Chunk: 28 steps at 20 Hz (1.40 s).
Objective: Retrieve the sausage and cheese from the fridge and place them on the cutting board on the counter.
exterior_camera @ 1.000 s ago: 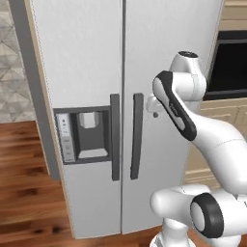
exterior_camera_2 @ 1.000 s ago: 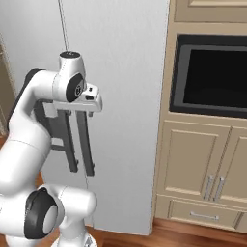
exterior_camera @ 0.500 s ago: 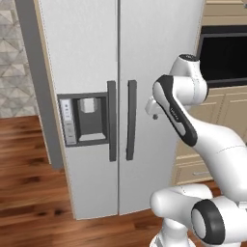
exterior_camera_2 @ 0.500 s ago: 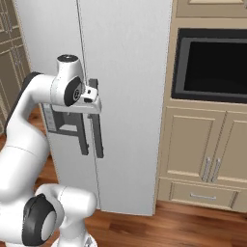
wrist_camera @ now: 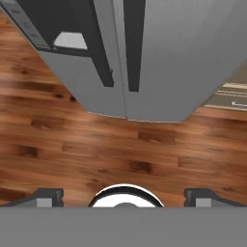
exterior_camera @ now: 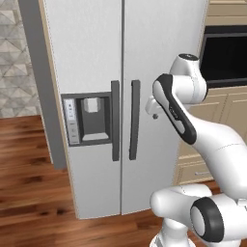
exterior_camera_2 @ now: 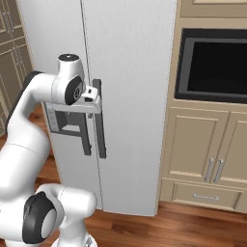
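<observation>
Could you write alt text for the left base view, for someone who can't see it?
A tall grey fridge stands shut, two dark vertical handles at its middle and a water dispenser in its left door. A white robot arm rises in front at right, over wooden floor.

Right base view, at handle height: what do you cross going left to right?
Arm → fridge handles → right fridge door → oven.

One fridge (exterior_camera: 120, 96) with two closed doors, two dark vertical handles (exterior_camera: 134, 119), one water dispenser (exterior_camera: 89, 117), one black wall oven (exterior_camera_2: 214, 61), two beige cabinet doors (exterior_camera_2: 195, 148), one drawer (exterior_camera_2: 205, 195)
</observation>
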Available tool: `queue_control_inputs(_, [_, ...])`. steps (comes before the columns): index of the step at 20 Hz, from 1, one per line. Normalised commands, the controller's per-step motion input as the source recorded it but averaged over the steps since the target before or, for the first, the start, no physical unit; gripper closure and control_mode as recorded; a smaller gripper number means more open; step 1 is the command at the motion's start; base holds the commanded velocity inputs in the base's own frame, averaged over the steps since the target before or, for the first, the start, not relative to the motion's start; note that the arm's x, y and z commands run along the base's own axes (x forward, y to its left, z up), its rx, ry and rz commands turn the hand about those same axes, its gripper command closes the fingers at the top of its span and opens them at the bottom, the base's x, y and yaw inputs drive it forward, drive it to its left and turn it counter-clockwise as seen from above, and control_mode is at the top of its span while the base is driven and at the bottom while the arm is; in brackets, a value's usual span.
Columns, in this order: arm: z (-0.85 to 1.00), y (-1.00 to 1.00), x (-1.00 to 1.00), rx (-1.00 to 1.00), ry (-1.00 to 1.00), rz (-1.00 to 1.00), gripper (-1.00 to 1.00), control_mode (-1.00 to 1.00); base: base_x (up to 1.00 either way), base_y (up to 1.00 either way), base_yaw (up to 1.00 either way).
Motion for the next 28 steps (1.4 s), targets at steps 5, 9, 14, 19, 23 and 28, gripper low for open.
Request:
queue_control_inputs(5, [0.0,0.0,0.0,0.0,0.0,0.0,-1.0,1.0,0.04,0.07,0.0])
queue_control_inputs(9, [0.0,0.0,0.0,0.0,0.0,0.0,-1.0,1.0,0.0,0.0,0.0])
queue_control_inputs(14, [0.0,0.0,0.0,0.0,0.0,0.0,-1.0,1.0,0.0,0.0,0.0])
queue_control_inputs(19, [0.0,0.0,0.0,0.0,0.0,0.0,-1.0,-1.0,0.0,0.0,0.0])
queue_control_inputs(23, [0.0,0.0,0.0,0.0,0.0,0.0,-1.0,-1.0,0.0,0.0,0.0])
queue_control_inputs(28, [-0.2,0.15,0.07,-0.02,-0.04,-0.01,-1.0,-1.0,0.0,0.0,0.0])
